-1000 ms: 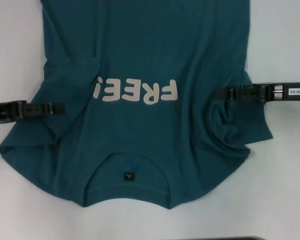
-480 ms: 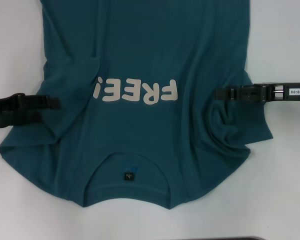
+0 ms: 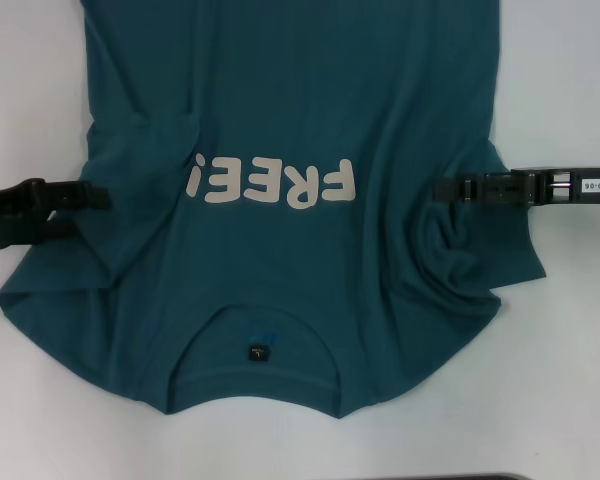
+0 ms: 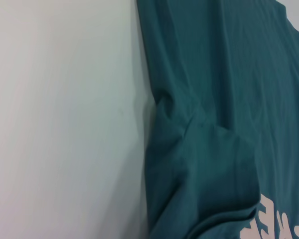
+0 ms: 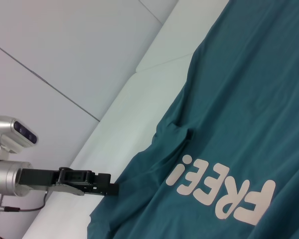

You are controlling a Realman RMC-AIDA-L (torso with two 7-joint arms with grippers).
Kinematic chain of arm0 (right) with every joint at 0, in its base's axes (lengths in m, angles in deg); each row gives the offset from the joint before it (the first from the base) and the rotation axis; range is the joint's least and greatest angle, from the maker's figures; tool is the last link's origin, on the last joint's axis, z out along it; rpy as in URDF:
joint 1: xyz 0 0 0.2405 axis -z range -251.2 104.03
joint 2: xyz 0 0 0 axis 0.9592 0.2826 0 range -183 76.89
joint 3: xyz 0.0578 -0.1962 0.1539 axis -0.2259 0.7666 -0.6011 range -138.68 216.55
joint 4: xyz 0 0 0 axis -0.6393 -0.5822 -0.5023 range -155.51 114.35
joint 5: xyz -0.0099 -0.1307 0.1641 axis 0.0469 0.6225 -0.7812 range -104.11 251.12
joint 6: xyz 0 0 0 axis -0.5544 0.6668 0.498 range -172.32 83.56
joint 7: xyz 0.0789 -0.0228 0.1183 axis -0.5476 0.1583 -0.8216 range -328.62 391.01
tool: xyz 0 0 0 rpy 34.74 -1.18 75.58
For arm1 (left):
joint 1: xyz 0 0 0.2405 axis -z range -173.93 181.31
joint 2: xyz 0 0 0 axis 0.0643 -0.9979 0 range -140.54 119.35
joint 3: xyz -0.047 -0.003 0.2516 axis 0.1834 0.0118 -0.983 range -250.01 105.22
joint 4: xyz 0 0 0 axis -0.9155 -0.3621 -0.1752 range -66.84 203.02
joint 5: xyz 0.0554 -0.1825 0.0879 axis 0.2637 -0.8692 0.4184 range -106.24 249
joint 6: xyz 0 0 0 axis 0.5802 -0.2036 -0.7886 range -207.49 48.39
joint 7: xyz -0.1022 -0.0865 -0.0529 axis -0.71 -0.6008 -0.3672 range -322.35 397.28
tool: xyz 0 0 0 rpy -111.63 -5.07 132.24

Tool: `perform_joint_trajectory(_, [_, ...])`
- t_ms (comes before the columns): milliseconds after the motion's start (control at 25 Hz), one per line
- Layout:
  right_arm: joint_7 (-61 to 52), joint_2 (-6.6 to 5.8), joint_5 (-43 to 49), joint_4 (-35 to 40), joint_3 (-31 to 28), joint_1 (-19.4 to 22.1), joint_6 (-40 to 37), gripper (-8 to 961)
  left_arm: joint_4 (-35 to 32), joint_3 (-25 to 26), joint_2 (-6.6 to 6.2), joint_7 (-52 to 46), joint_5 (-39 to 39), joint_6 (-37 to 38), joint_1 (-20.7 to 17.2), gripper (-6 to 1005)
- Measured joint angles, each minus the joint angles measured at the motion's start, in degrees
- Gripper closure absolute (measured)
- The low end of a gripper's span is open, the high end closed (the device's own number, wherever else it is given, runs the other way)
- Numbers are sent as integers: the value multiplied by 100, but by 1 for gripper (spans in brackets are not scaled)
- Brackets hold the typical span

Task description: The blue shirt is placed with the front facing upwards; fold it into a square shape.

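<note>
The blue shirt (image 3: 300, 100) lies spread front-up on the white table, its cream "FREE!" lettering (image 3: 275, 185) across the chest and its neckline with a black tag (image 3: 257, 352) nearest me. The sleeve areas on both sides are bunched into wrinkles. My left gripper (image 3: 102, 195) reaches in from the left, its tip over the shirt's left edge by the sleeve; the right wrist view shows the left gripper (image 5: 111, 189) at that cloth edge. My right gripper (image 3: 438, 188) reaches in from the right, over the crumpled right sleeve. The left wrist view shows the white table, the shirt (image 4: 214, 99) with part of its lettering, and its folded sleeve seam.
White table (image 3: 570, 380) surrounds the shirt on the left, right and near sides. The shirt's hem runs out of the head view at the far side. A dark edge (image 3: 450, 477) shows at the near border. The table's far edge and a wall appear in the right wrist view.
My left gripper has drawn back to the left and slightly farther from me. The shirt has not moved. The right gripper has barely shifted.
</note>
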Motion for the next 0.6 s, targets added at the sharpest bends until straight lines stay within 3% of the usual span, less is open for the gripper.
perform_joint_trajectory(600, [0, 0, 0, -1, 0, 24, 8, 99, -68, -124, -28, -239, 8, -134, -9, 205])
